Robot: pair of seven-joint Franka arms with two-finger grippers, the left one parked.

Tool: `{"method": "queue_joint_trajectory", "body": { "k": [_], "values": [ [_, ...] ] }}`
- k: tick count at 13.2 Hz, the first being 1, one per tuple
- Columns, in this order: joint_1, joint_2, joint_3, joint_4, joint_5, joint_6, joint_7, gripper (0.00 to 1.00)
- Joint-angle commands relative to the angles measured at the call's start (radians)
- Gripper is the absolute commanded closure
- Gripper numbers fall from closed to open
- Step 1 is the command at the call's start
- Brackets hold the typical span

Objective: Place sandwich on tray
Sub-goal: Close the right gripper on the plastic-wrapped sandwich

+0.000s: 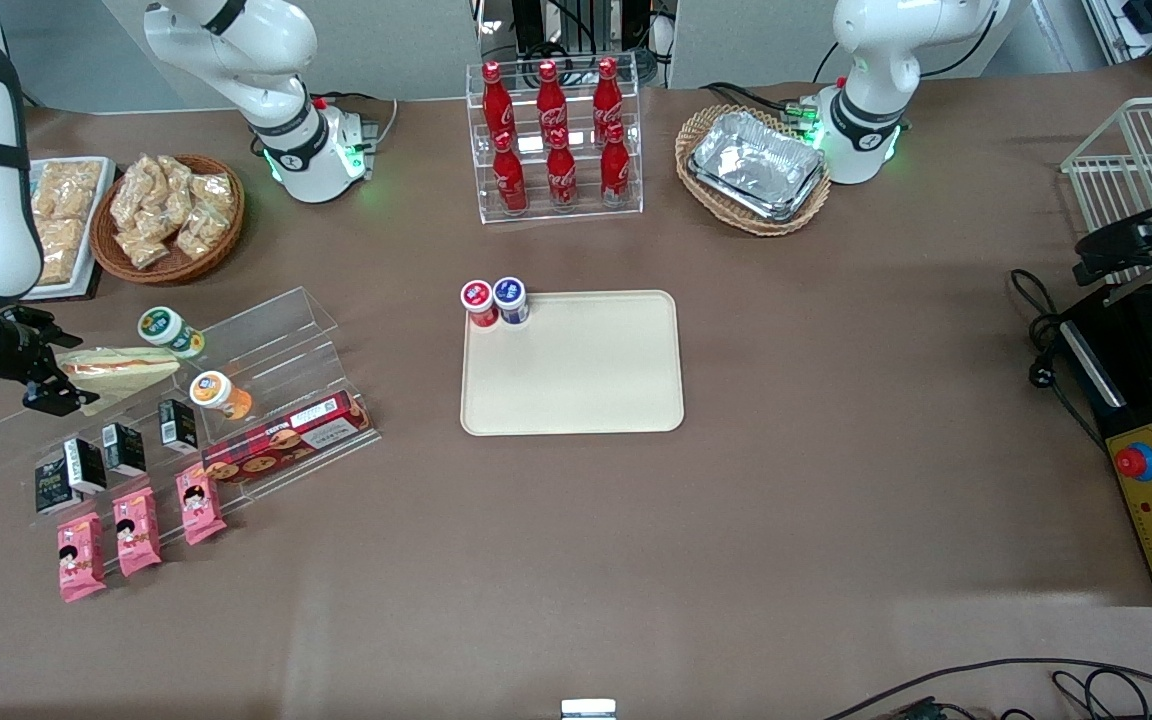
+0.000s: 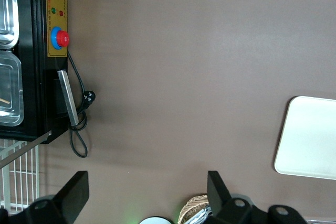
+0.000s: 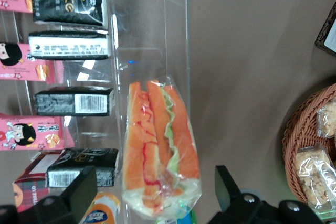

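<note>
The sandwich (image 1: 121, 370) is a plastic-wrapped wedge with orange filling, lying on the top step of a clear acrylic display stand (image 1: 281, 335) toward the working arm's end of the table. My gripper (image 1: 54, 382) is at the sandwich's outer end. In the right wrist view the sandwich (image 3: 160, 145) lies between the two black fingers (image 3: 79, 192), and the gripper (image 3: 155, 195) is open with a gap on each side. The cream tray (image 1: 572, 362) lies flat at the table's middle, apart from the gripper, and its corner shows in the left wrist view (image 2: 310, 140).
A red-lidded jar (image 1: 479, 302) and a blue-lidded jar (image 1: 511, 299) stand on the tray's corner. On the stand are a green-lidded cup (image 1: 171, 331), an orange cup (image 1: 219, 394), black cartons (image 1: 121, 448), a red cookie box (image 1: 286, 437) and pink packs (image 1: 136, 530). A snack basket (image 1: 171, 215) sits farther back.
</note>
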Motion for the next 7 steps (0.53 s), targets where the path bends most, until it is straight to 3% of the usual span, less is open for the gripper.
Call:
{"method": "queue_joint_trajectory", "body": {
  "k": [1,3,5,7],
  "values": [
    [0.009,-0.002,0.0,-0.021,-0.014,0.029,0.001,0.02],
    [0.007,0.004,0.0,-0.025,-0.014,0.034,-0.016,0.13],
    [0.001,0.002,-0.001,-0.032,-0.014,0.034,-0.048,0.16],
    [-0.003,0.002,-0.003,-0.03,-0.014,0.031,-0.083,0.26]
  ]
}}
